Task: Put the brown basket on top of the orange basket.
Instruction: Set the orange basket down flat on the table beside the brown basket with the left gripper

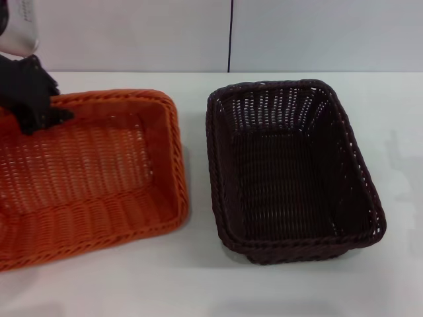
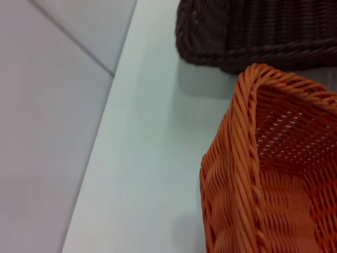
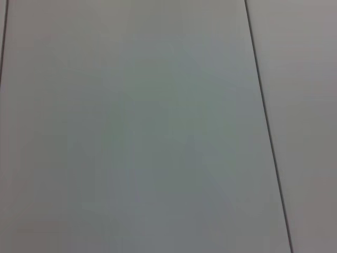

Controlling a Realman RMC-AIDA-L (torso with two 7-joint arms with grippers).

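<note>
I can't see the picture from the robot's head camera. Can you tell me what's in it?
Two empty woven baskets sit side by side, not touching, on a white table: the orange basket on the left and the brown basket on the right. The left gripper, black, is at the orange basket's far rim; the right arm is out of sight.

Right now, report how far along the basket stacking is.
Nothing is stacked yet: the brown basket sits on the table beside the orange basket, apart from it. In hand: the left gripper is at the orange basket's far rim, not at the brown one. The right gripper is out of view. Left: lift the brown basket and set it on the orange one.
</note>
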